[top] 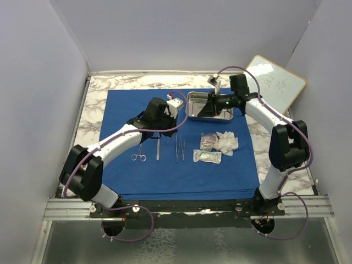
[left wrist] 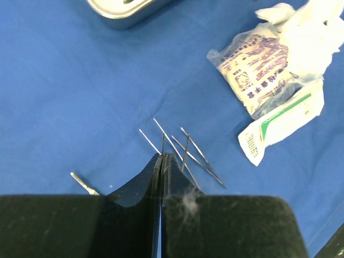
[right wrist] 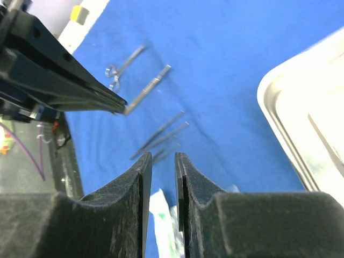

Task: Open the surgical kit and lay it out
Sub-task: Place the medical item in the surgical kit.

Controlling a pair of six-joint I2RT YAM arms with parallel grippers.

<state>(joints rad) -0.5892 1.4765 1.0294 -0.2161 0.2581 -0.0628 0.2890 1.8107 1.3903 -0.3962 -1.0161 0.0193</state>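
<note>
Forceps (top: 139,152), tweezers (top: 179,149) lie lengthwise near-to-far on cloth (top: 126,110).

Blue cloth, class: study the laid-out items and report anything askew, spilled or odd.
The thin tweezers lie side by side, and the gauze is bunched against a packet. Nothing looks spilled or damaged.
</note>
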